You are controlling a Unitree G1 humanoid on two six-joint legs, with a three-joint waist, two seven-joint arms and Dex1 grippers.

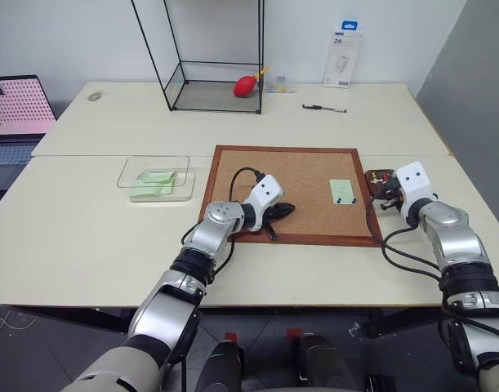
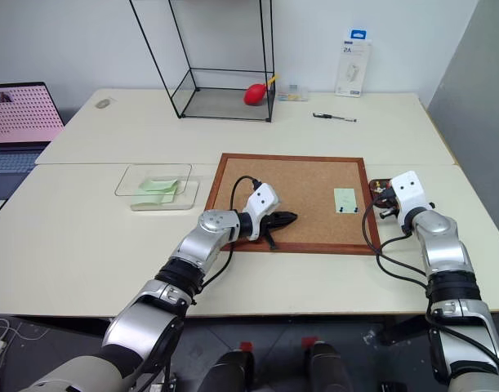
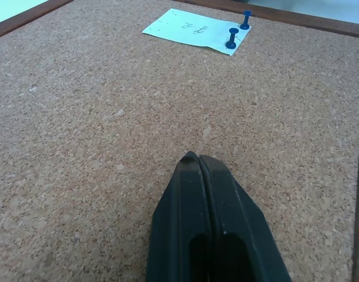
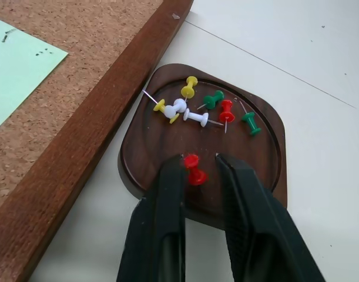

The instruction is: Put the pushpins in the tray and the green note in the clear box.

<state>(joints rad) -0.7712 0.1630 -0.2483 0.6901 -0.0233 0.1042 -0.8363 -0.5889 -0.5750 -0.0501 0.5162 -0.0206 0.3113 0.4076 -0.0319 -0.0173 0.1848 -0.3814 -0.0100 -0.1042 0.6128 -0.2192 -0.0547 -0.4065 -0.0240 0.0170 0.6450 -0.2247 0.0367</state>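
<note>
From the head, we see the green note (image 1: 342, 191) pinned on the corkboard (image 1: 306, 175), the clear box (image 1: 155, 173) well left. Our left gripper (image 3: 198, 157) is pressed shut, empty. Our right gripper (image 4: 201, 160) stands parted over the tray (image 4: 261, 158), a red pushpin (image 4: 194, 168) between its fingers.

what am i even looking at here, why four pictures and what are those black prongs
It is a humanoid robot at a table. Two pictures come from cameras in its head, looking down over both arms. The other two come from a camera on each wrist; the black prongs are that gripper's fingers.

The left gripper is shut and empty over a cork board. On the board a green note is held by two dark pushpins. The right gripper is over a brown tray of coloured pins, its fingers parted with a red pin between them. A clear box sits left of the board with green notes inside.
</note>
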